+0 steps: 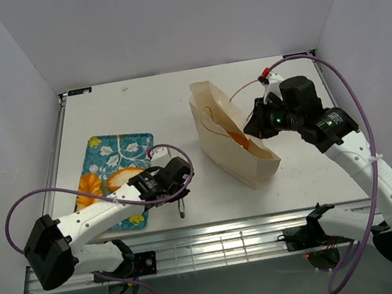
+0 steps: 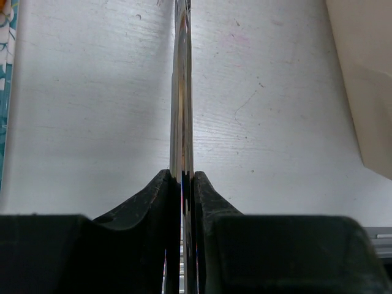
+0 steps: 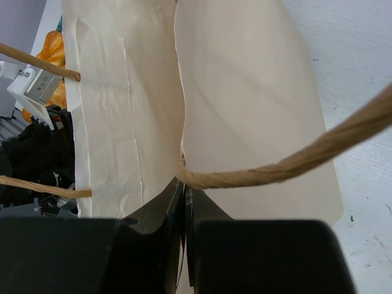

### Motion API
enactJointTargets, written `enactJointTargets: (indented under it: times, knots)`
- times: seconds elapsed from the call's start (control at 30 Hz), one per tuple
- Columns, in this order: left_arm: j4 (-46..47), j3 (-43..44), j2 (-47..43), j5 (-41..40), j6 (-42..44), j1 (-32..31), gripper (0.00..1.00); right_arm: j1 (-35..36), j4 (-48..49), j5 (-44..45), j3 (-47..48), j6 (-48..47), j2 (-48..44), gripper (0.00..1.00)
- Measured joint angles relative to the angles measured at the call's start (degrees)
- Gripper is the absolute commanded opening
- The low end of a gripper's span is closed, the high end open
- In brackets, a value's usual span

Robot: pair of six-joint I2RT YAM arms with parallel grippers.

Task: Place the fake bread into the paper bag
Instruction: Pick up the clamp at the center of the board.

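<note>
White table [image 1: 137,104], white walls around. At left, a flowered tray [image 1: 127,144] carries golden bread pieces [image 1: 92,187]. Left claw [image 1: 179,194], just right of the tray, is clamped on a thin shiny metal strip [image 2: 182,92]. The paper bag [image 1: 229,158] stands open centre-right, with an orange piece [image 1: 238,139] inside. Right claw [image 3: 184,190] is fully closed, pinching the bag wall beside its cord handle [image 3: 294,160].

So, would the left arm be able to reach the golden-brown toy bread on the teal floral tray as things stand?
Probably yes: the golden-brown toy bread on the teal floral tray lies right beside the left gripper, with nothing between. Its jaws are shut on a thin metal tool, though.
</note>
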Motion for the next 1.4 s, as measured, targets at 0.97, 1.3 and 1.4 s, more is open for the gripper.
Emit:
enactJointTargets:
  times: [0.97,1.3,1.4]
  knots:
    - [-11.15,16.28,-7.41,-0.15,6.86,0.74,0.43,0.0,0.02,0.0,0.0,-0.02,0.0,0.08]
    - [-13.6,17.57,-9.01,0.22,7.87,1.51,0.17,0.0,0.0,-0.02,-0.02,-0.02,-0.04,0.08]
    - [-15.28,19.3,-8.17,-0.31,7.93,1.62,0.08,0.0,0.02,0.0,-0.02,-0.02,-0.04,0.08]
